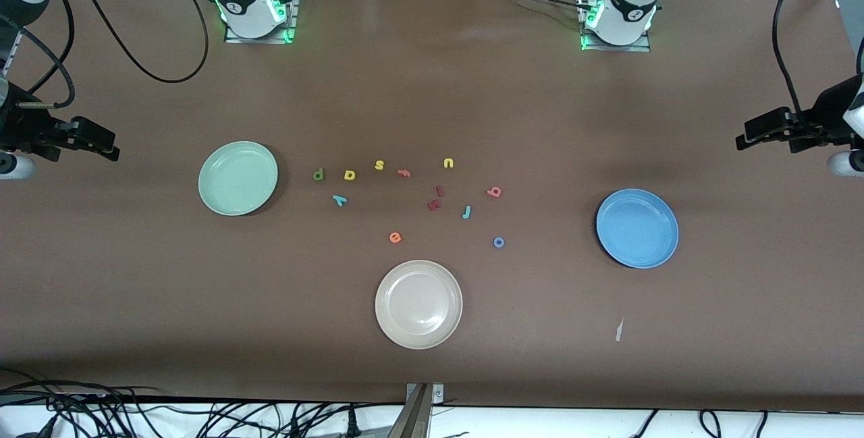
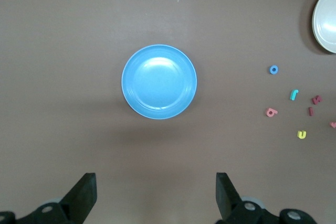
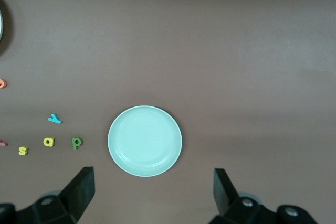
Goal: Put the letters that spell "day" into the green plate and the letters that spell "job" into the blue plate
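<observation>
Both tools, left tool and right tool, hang open, idle; nothing sorted yet, so next grab the d.

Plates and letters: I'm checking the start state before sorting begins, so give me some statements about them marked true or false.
1. The green plate holds the d. False: it is bare; the d lies on the table beside it.
2. The o lies nearer the front camera than the b. True.
3. The blue plate holds nothing. True.
4. The j lies on the beige plate. False: it lies on the table.
5. Both end effectors, left and right, are open and hold nothing. True.
</observation>
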Available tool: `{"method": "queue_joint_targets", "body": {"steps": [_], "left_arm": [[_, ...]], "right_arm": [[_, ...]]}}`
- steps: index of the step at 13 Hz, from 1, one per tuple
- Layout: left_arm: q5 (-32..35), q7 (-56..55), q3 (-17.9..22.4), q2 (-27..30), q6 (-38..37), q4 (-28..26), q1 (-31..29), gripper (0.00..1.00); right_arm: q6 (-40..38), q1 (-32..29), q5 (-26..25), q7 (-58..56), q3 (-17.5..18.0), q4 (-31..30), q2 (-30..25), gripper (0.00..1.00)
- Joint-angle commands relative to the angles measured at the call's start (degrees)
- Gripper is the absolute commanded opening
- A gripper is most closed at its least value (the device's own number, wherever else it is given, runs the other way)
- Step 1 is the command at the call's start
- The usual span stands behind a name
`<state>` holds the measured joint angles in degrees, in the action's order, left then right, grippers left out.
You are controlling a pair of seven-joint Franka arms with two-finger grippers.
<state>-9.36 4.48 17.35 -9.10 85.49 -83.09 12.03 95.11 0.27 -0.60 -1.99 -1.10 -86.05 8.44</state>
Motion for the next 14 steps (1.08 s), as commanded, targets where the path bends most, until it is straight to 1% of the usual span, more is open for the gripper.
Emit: {"method": "queue_joint_targets", "body": {"steps": [1,3,7,9,11,14], "left_arm": [[0.92,-0.18,-3.00,0.66,-1.29,1.09,-2.69,1.00],[6.61,-0.70,-8.71,1.45,-1.03,0.48,-4.73,1.00],[6.64,-2.98,-9.18,3.64,2.57,-3.64,-4.82,1.00],[6.46,-3.34,-9.35,4.09,2.57,-4.35,-4.82,1.00],[6.46,-3.43,-9.27,5.66,4.32,-6.98,-4.65,1.00],[5.58,-4.48,-9.27,5.93,4.51,-7.43,-4.38,1.00]], "right_arm": [[-0.72,-0.36,-0.02,0.41,0.22,1.15,0.17,1.00],[-0.72,-0.36,-0.02,0.41,0.22,1.15,0.17,1.00],[-0.72,-0.36,-0.02,0.41,0.22,1.15,0.17,1.00],[-0.72,-0.36,-0.02,0.41,0.22,1.15,0.17,1.00],[-0.81,-0.36,-0.02,0.41,0.22,1.15,0.17,1.00],[-0.81,-0.36,-0.02,0.41,0.22,1.15,0.17,1.00]]}}
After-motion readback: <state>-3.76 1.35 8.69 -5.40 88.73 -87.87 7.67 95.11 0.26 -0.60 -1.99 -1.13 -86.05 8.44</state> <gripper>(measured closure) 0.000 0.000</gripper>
